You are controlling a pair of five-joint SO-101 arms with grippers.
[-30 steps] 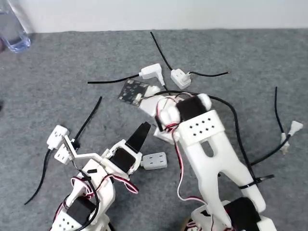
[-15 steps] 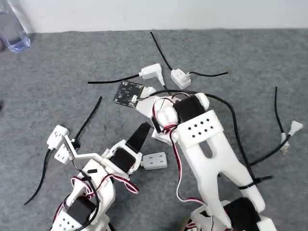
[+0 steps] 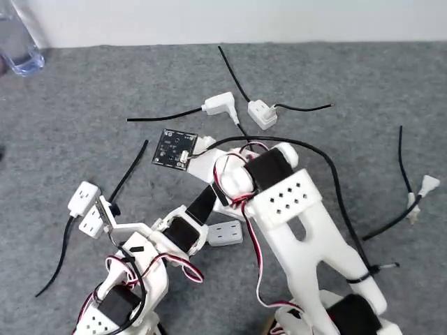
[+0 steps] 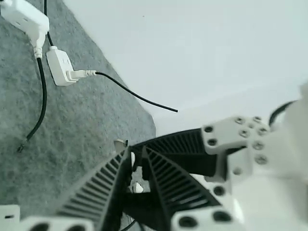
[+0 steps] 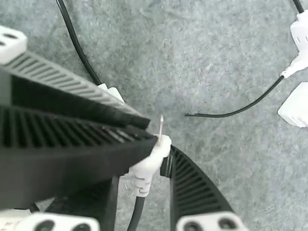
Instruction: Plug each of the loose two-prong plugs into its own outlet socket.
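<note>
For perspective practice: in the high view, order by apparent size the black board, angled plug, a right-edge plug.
black board
angled plug
right-edge plug
The board sits raised, nearer the camera, so its lead is unsure.

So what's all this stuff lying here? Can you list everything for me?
Sockets: five, white; a pair at the left, two at the far middle, one between the arms.
Plugs: four that I can make out, white on black cords; an angled one at the far middle, two at the right edge, one held.
Bottle: one, clear, far left corner.
Carpet: one, grey, covering the table.
Arms: two, white and black; left gripper shut, right gripper shut on the held plug.
</note>
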